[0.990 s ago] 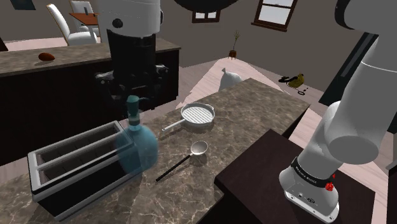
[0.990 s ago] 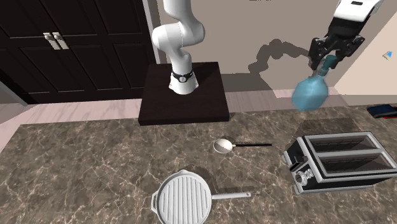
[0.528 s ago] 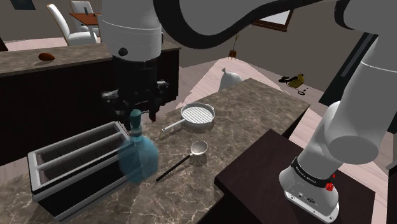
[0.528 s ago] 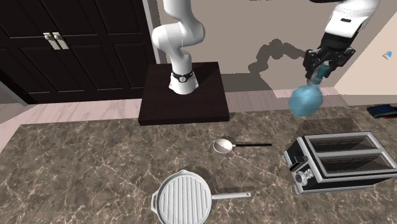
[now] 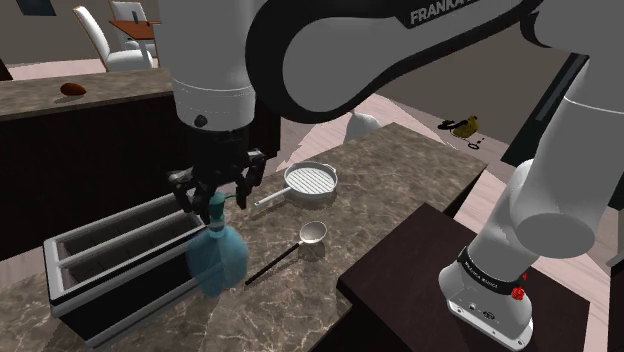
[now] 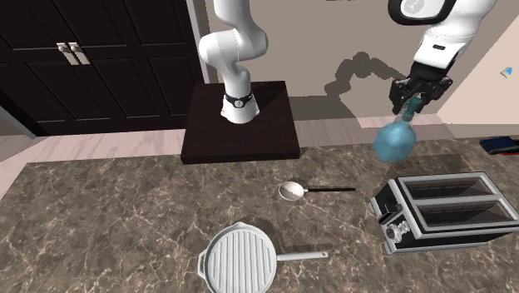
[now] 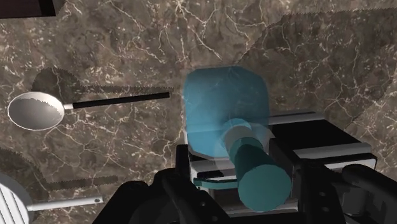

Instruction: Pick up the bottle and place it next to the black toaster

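Gripper (image 5: 213,198) clasping teal bottle (image 5: 218,260) by neck, bottle hanging just below fingers. Black toaster (image 5: 100,265) lying close below, to one side. Placing step likely underway. Next: lowering onto counter (image 5: 400,170) clear of toaster, then releasing.

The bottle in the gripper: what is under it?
The stone counter and one end of the black toaster. The bottle covers part of that toaster end.

In 1 second the gripper (image 5: 214,198) has sunk toward the countertop (image 5: 400,170), carrying down the bottle (image 5: 217,258) that hangs below its jaws. The toaster (image 5: 105,262), earlier well below the jaws, is now near beneath them, off to 1 side. The white arm (image 5: 330,50) has swung in above the jaws.
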Available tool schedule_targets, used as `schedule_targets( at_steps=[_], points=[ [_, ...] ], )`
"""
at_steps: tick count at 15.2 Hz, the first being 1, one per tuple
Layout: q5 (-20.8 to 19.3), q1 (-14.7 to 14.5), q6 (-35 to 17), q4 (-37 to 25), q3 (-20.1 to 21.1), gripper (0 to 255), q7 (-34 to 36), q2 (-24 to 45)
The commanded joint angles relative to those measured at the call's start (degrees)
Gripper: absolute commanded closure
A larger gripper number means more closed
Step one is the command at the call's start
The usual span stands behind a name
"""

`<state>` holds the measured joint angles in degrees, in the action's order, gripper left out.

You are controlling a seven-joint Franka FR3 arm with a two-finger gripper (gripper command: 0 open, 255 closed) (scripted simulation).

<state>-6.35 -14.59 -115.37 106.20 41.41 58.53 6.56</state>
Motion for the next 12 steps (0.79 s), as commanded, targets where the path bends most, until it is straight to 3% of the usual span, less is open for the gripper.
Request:
schedule_targets(
  at_steps=[1, 12],
  points=[
    [-0.39, -0.03, -1.64, 1.28, -0.08, 255, 0.24, 0.41],
    [-3.49, -0.71, -9.29, 6.55, -0.68, 255, 2.46, 3.74]
  ],
)
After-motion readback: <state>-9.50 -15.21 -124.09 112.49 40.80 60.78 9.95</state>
